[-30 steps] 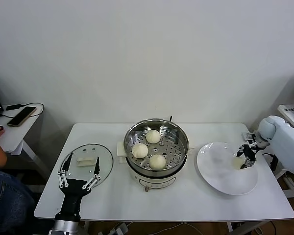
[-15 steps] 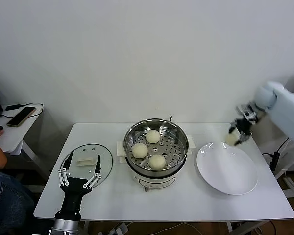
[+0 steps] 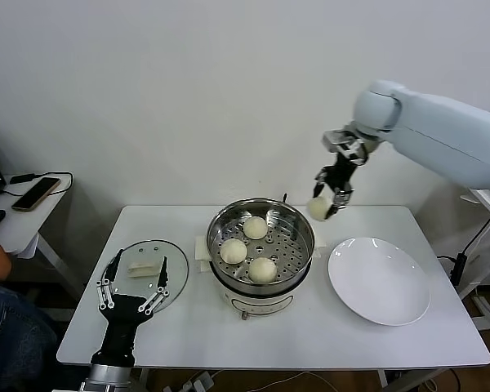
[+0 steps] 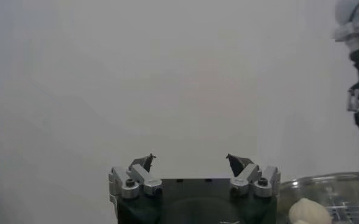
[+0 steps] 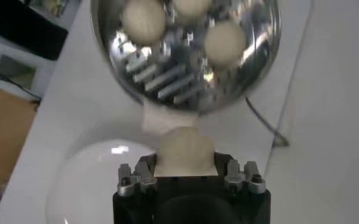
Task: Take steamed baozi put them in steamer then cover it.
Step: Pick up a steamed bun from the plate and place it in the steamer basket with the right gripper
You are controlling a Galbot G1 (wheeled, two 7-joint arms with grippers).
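The right gripper hangs in the air just behind the right rim of the large round shiny steel steamer, and its fingers are closed on one small round cream-white baozi. The bun is carried high, probably so that it passes over the pot wall before it goes down. In the right wrist view the same bun sits between the fingers, with the steamer farther off.

Three other cream-white buns already lie on the perforated tray inside, and free space remains at the right side of the tray, the side nearest the carried bun. The flat white plate on the white bench is empty.

The left gripper waits at the near edge of the round glass cover with the cream handle, its fingers open wide, likely ready for the covering step.
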